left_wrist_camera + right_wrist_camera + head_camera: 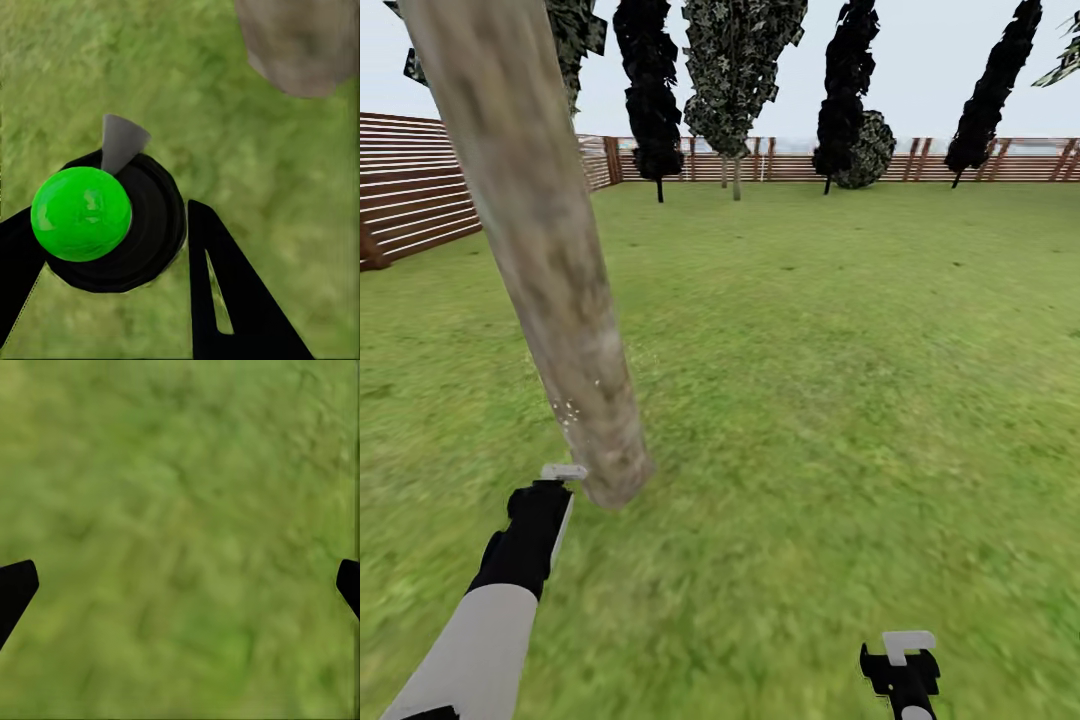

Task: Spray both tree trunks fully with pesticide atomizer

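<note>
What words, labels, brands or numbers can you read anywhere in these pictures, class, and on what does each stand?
None: no readable text appears in any view.
The atomizer in the left hand bears no label.
The tree trunk and fence carry no sign.

Left claw (112,247) grips the green-capped atomizer (97,217), its grey nozzle toward the trunk base (304,45).

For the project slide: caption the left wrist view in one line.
Left gripper holding the pesticide atomizer, green cap up, grey nozzle aimed toward the tree trunk base, above the grass.
</note>
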